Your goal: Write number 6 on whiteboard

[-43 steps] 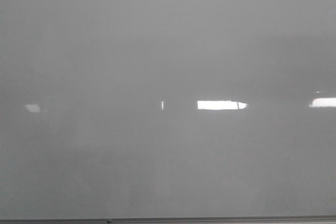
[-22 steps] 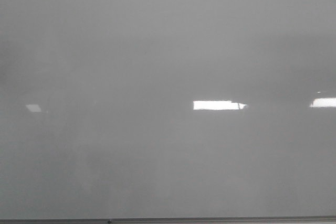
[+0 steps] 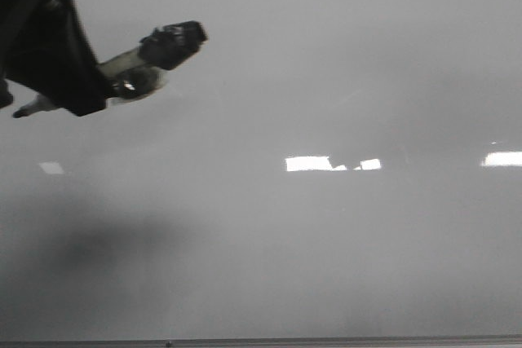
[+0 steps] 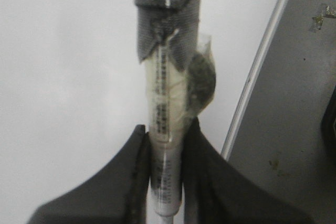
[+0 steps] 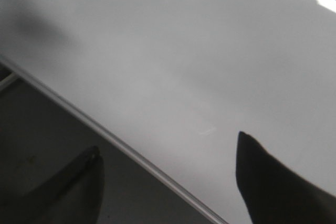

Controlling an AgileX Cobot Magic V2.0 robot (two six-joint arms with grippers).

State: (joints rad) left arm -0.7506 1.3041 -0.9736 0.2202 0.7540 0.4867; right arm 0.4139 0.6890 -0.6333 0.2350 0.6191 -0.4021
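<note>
Front view: left claw (image 3: 122, 79) pinches taped marker (image 3: 159, 50) over glossy whiteboard (image 3: 326, 250).

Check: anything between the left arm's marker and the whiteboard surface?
Nothing visible. The left gripper is shut on the taped white marker with a black cap, up at the left over the glossy pale grey whiteboard, which shows only glare patches and no writing.

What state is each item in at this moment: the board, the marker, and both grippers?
whiteboard: blank, no stroke of the digit visible, only glare patches.
marker: wrapped in tape, clamped between the fingers, cap end pointing away from the wrist.
left gripper: shut on the marker, raised over the board's upper left in the front view.
right gripper: open, empty, near the board's frame edge.
</note>
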